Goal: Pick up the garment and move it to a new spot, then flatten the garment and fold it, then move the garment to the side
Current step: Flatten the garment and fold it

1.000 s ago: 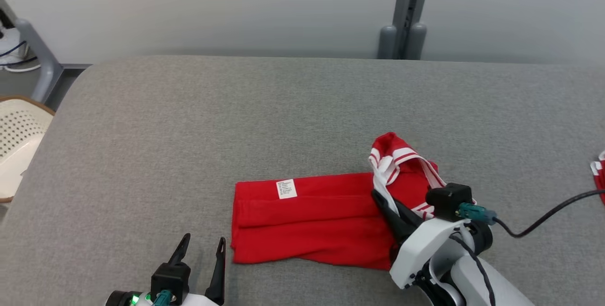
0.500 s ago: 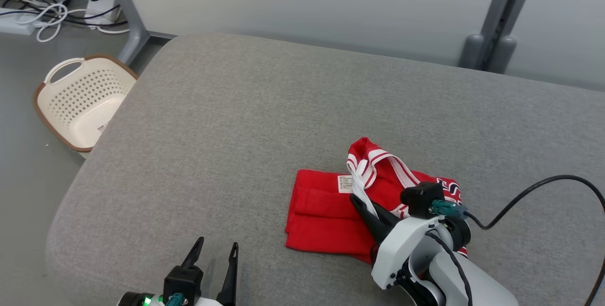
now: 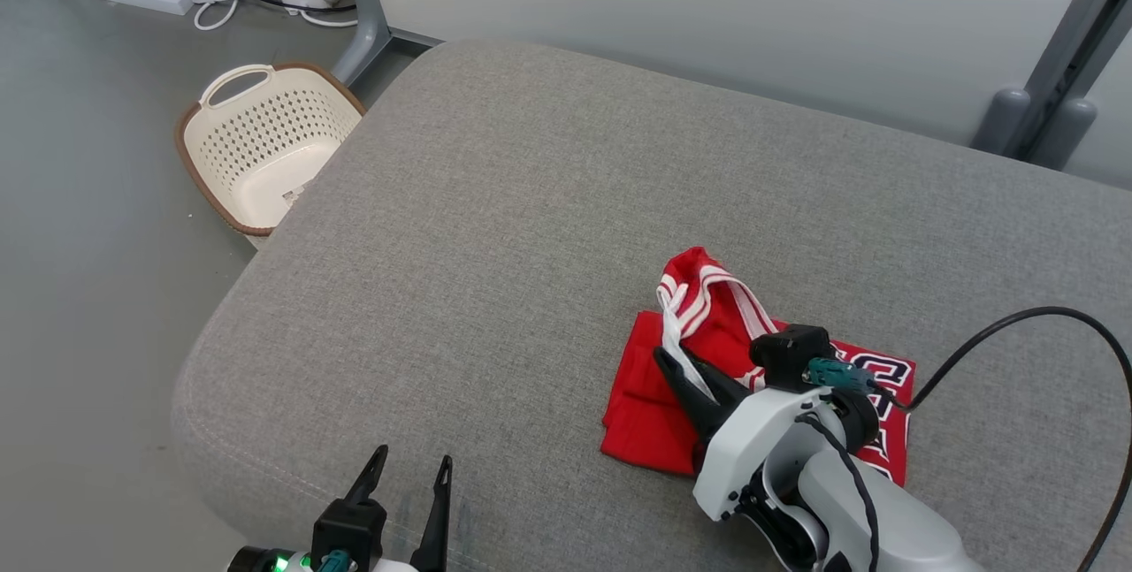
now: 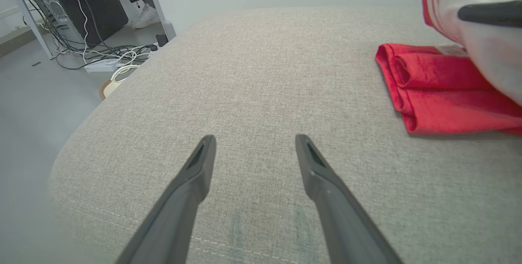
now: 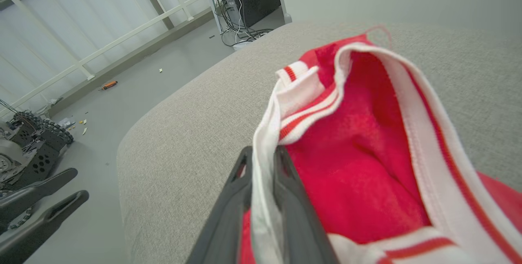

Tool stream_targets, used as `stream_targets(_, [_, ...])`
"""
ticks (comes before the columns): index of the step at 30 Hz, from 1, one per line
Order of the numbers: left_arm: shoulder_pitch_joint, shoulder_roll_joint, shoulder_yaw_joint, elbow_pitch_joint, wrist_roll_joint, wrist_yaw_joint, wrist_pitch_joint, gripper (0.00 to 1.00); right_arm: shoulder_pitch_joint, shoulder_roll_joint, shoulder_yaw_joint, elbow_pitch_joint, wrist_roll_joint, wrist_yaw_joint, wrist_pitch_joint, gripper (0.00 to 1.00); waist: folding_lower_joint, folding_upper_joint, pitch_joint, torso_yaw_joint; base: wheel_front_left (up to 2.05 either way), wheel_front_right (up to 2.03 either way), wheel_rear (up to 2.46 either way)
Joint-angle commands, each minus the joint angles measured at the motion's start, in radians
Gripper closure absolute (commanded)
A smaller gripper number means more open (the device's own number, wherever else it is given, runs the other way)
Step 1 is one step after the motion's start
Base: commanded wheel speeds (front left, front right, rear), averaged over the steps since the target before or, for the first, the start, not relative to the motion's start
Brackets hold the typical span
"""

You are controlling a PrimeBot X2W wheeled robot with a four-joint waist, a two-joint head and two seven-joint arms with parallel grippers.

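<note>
Red garment [image 3: 650, 417] lies part-folded near the front edge of the surface [image 3: 495, 227], white trim [image 5: 264, 133] clamped between the 2 fingers of the right gripper [image 5: 263, 154], left gripper [image 4: 255, 139] spread apart by the front-left corner; trim should be drawn low across and released only once laid flat.

The left end effector [image 3: 413, 457] hovers over the near edge of the table [image 3: 495, 201], its two dark fingers spread wide, nothing between them. The right arm's pale forearm reaches in from the near right. The right end effector [image 5: 263, 151] pinches the white trim of the garment [image 5: 367, 154] between nearly closed fingers.
</note>
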Motion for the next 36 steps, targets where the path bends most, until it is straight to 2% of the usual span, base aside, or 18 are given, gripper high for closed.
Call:
stream_targets(1, [0.002,0.003,0.005,-0.004,-0.005,0.007,-0.004,0.0,-0.015,-0.005,0.003,0.01,0.014,0.0,-0.018,0.02,0.0,0.0,0.001,0.0,0.0,0.0,0.0])
stream_targets(2, [0.004,0.003,0.008,-0.005,-0.006,0.007,-0.004,0.0,-0.021,-0.005,0.004,0.014,0.019,0.0,-0.024,0.0,0.0,0.0,0.001,-0.004,0.0,0.0,0.0])
stream_targets(9, [-0.005,0.003,0.018,-0.015,-0.007,0.009,-0.004,0.0,-0.058,-0.005,-0.05,0.03,0.008,0.0,-0.063,0.0,0.0,0.0,0.0,-0.07,0.0,0.0,0.0])
stream_targets(13, [-0.016,0.004,0.025,-0.024,-0.005,0.014,-0.004,0.0,-0.038,-0.008,-0.202,-0.01,-0.078,0.0,-0.068,0.0,0.0,0.0,-0.005,-0.135,0.0,0.0,0.0])
stream_targets(14, [-0.016,0.004,0.025,-0.024,-0.005,0.014,-0.004,0.0,-0.038,-0.008,-0.202,-0.01,-0.078,0.0,-0.068,0.0,0.0,0.0,-0.005,-0.135,0.0,0.0,0.0])
stream_targets(18, [-0.017,0.003,0.033,-0.025,0.0,0.013,-0.004,0.0,0.025,-0.013,-0.314,-0.063,-0.163,0.0,-0.067,0.0,0.0,0.0,-0.012,-0.183,0.0,0.0,0.0])
stream_targets(22, [-0.014,0.004,0.044,-0.021,0.004,0.011,-0.004,0.0,0.089,-0.012,-0.367,-0.085,-0.215,0.0,-0.067,0.0,0.0,0.0,-0.022,-0.218,0.0,0.0,0.0])
stream_targets(31, [0.003,0.004,0.063,-0.014,0.014,0.002,-0.004,0.0,0.18,-0.008,-0.401,-0.092,-0.254,0.0,-0.067,0.0,0.0,0.0,-0.037,-0.25,0.0,0.0,0.0])
stream_targets(36, [0.004,0.004,0.063,-0.012,0.016,-0.003,-0.004,0.0,0.179,-0.006,-0.369,-0.09,-0.26,0.0,-0.067,0.0,0.0,0.0,-0.037,-0.245,0.0,0.0,0.0])
